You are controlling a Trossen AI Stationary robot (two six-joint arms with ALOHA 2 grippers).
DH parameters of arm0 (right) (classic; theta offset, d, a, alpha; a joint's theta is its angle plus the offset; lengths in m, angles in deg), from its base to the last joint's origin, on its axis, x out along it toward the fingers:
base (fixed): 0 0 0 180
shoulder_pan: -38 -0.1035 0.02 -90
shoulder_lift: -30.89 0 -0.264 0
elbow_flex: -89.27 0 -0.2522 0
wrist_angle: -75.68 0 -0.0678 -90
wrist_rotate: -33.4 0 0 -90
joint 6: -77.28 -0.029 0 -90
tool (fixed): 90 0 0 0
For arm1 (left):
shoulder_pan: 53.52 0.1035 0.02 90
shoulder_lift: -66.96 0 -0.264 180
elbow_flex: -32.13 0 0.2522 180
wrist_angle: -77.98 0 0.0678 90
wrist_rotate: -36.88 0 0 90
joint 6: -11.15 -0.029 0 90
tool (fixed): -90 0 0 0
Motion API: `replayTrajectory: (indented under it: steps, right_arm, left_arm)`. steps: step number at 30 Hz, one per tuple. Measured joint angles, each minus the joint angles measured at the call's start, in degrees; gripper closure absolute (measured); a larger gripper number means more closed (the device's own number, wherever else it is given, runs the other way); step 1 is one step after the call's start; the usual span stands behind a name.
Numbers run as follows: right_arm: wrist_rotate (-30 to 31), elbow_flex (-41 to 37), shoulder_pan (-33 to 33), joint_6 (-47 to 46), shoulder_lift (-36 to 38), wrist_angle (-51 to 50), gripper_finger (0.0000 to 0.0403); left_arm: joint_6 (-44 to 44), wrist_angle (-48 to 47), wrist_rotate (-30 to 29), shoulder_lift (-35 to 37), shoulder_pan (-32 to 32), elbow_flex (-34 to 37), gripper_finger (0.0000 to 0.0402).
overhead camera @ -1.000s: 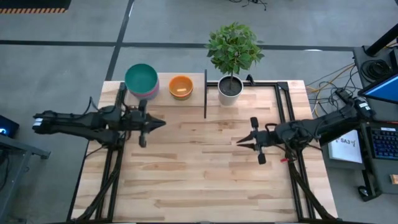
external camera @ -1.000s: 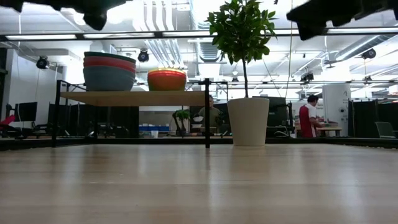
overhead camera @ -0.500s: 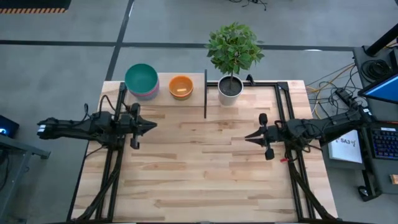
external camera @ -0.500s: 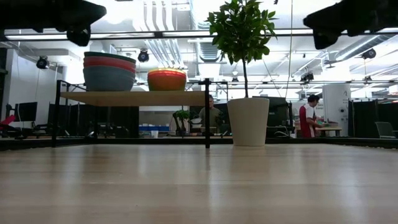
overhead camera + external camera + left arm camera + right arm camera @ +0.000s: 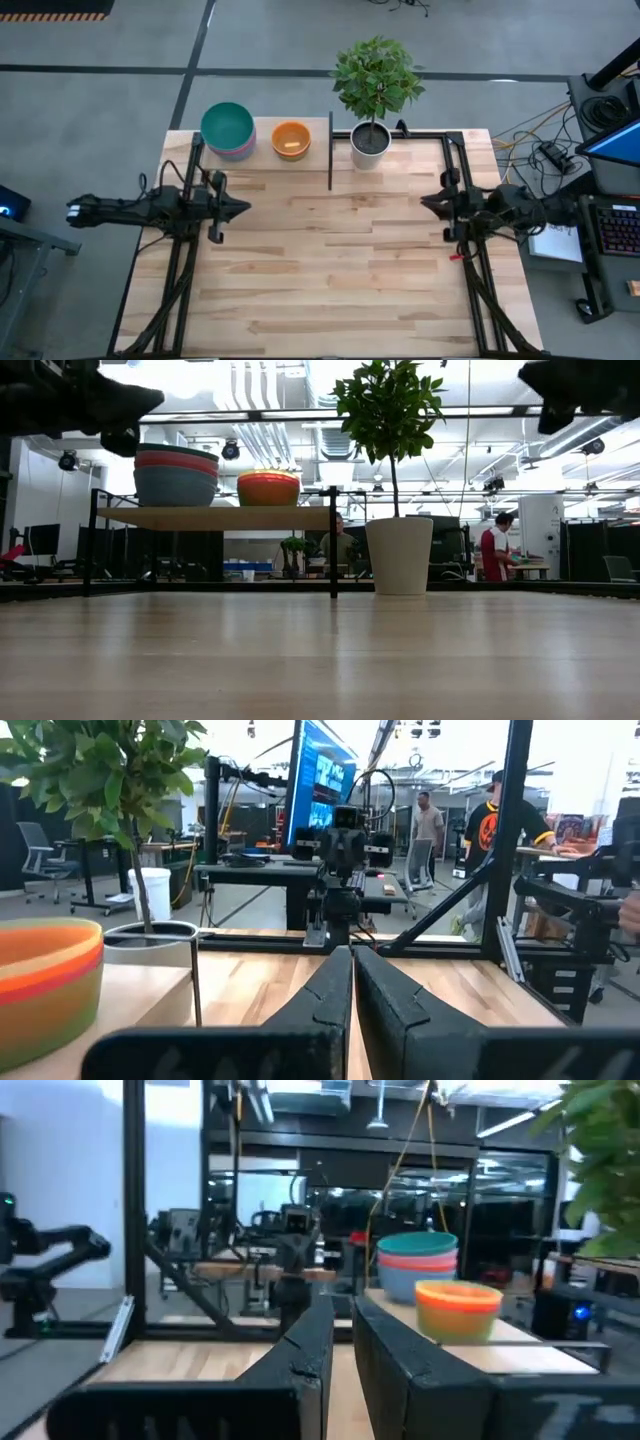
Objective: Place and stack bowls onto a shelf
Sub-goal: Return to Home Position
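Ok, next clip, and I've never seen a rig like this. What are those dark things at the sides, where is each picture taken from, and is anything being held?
Those are two robot arms, each ending in a two-finger gripper. The left gripper and the right gripper hover above the table near its two sides, fingers shut, holding nothing.

One picture looks straight down from above. One looks level across the tabletop into the room. The other two come from a camera on each wrist, looking past that arm's own fingers.

At the table's far edge stands a raised shelf carrying two stacks of bowls: a teal-topped stack and a smaller orange and yellow stack. A thin black divider separates them from a white plant pot.
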Motion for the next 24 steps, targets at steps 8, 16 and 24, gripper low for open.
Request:
replayTrajectory:
  steps: [8,16,24]
  right_arm:
    - [-1.62,-3.19,2.53,0.75,1.88,-4.98,0.0369]
    - [-2.09,-8.97,3.49,2.05,2.03,1.48,0.0369]
    - [-1.6,-8.97,3.49,3.02,1.97,0.75,0.0369]
  left_arm:
    - [-0.57,3.93,0.74,0.31,0.02,4.53,0.0402]
    - [-0.19,6.42,0.83,0.29,0.21,7.03,0.0402]
    - [2.44,1.25,-5.26,0.01,0.37,7.03,0.0402]
